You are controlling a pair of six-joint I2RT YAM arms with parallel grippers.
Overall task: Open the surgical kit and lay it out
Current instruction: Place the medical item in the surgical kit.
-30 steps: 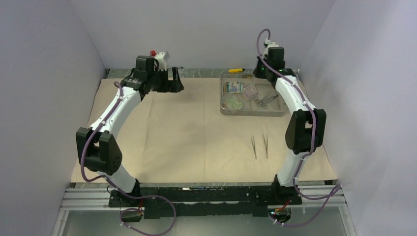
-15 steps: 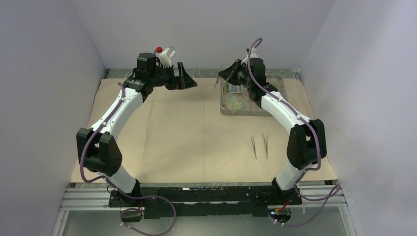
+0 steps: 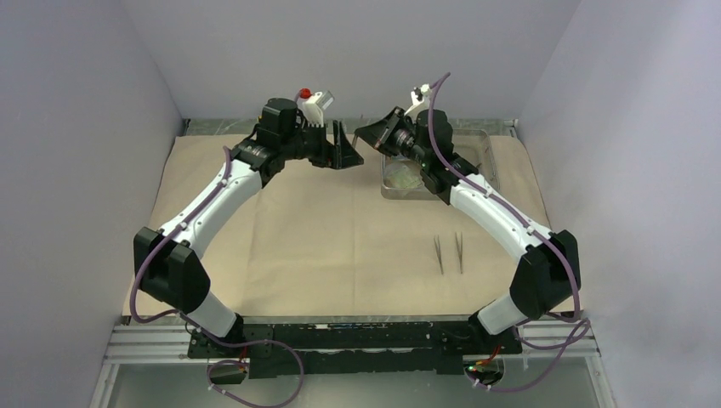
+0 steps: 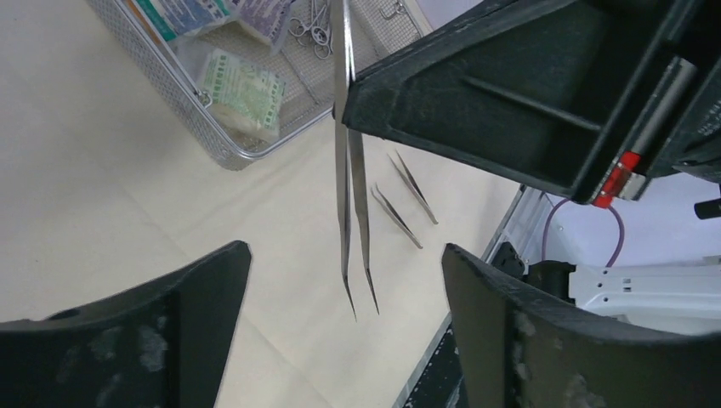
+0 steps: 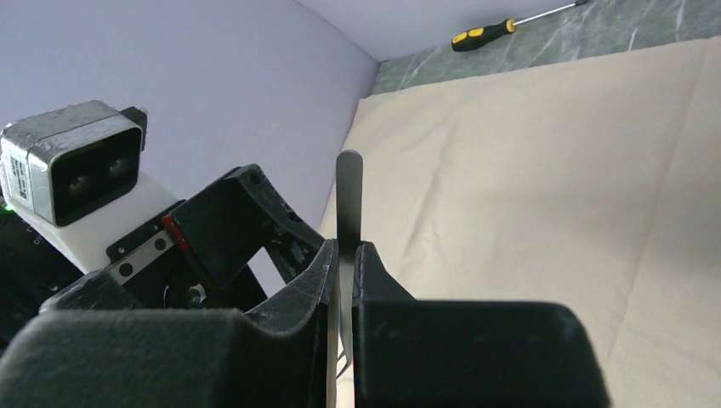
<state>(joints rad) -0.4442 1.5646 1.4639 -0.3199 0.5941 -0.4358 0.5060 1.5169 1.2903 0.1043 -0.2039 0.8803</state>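
Up above the beige cloth (image 3: 323, 229), right gripper (image 5: 344, 255) pinching shut on long tweezers (image 4: 349, 170), left gripper (image 3: 344, 151) facing it close by, gaping wide open and holding nothing, two more tweezers (image 3: 450, 252) lying on the cloth nearer the arms, wire tray (image 4: 161, 85) sitting farther back, packets (image 4: 241, 93) lying inside it.

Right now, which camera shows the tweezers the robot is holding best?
The left wrist view: the held tweezers hang full-length, tips down, from the right hand. The right wrist view shows only their blunt end poking up between its fingers; the top view barely shows them.
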